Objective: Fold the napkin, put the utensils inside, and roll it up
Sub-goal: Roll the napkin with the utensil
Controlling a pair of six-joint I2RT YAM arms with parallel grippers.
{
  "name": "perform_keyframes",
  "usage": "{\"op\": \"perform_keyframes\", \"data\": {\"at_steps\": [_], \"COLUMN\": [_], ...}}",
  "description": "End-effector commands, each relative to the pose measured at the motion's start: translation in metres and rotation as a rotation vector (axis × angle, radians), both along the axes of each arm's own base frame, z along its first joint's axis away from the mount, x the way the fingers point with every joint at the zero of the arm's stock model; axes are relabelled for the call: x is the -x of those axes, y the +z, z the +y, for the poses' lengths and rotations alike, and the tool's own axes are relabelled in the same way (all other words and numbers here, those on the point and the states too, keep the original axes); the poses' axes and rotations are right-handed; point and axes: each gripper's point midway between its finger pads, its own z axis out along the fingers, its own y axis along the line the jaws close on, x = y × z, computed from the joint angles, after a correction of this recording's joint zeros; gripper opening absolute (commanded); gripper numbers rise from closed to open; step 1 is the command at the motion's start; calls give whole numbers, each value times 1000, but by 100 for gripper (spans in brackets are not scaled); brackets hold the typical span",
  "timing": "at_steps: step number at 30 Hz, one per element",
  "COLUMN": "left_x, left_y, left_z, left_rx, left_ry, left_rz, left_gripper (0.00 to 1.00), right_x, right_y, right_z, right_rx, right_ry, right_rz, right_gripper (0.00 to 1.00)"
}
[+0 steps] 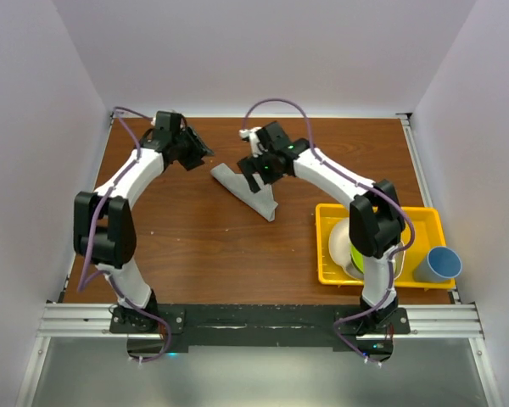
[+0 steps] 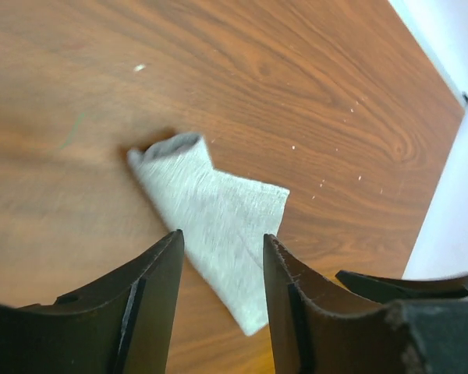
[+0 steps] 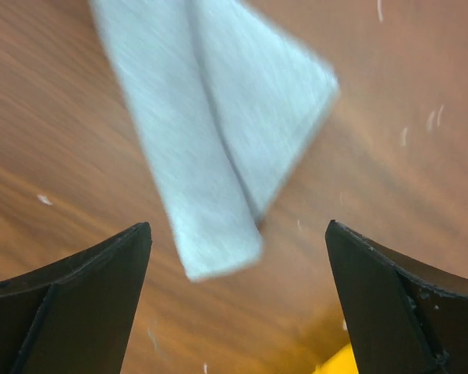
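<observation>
The napkin (image 1: 248, 193), soft, light and limp, lies folded into a narrow bundle toward the far edge of the table (image 1: 195, 250), mid-width; I judge it best pinched at an end corner. The left end effector (image 2: 223, 234) is part-open and empty, the right end effector (image 3: 235, 226) wide and empty. The table is smooth wood-grain, with white walls around it.

The left arm (image 1: 110, 203) bends at the elbow and its forearm reaches out ahead. Its wrist is turned so that the left gripper (image 1: 193, 153) points sideways toward the other arm and tilts downward. In the left wrist view, the left gripper (image 2: 222, 238) has its two dark fingers (image 2: 152, 280) parted by a moderate gap. The right arm (image 1: 339, 182) is also folded at the elbow, with its forearm stretching across toward its partner. The right gripper (image 1: 259, 170) angles down. In its own wrist view, the right gripper (image 3: 238, 226) has its jaws spread wide, one at each lower corner.
</observation>
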Motion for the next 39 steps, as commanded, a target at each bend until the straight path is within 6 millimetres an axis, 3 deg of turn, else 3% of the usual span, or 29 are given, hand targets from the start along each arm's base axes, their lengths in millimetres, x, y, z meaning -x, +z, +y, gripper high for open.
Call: {"op": "perform_keyframes", "data": {"at_steps": [1,2,4,5,13,27,39], "left_x": [41,52,65,76,108,117,116], "left_y": [-3,-11,-7,-8,-7,-20,-35], "left_z": [38,40,41,43,63,75,73], "left_rx": [-119,-121,-99,-92,-148,-146,-97], "left_ry": [189,196,225,234,286,281,278], "left_rz": [143,177,184,193,200,209,245], "left_gripper": [50,50,50,50,50,56,57], "right_x": [-15,-14,-17,-17,-18,-4,-7], "right_y": [37,43,29,34,11,-41,-81], "right_z": [47,60,64,74,86,96,78], "right_rx": [104,116,185,193,339,324,387], "right_ry": [118,134,153,162,210,306,285], "right_rz": [-284,-318,-326,-347,-417,-324,-274], "right_gripper": [96,95,91,89,75,69,65]}}
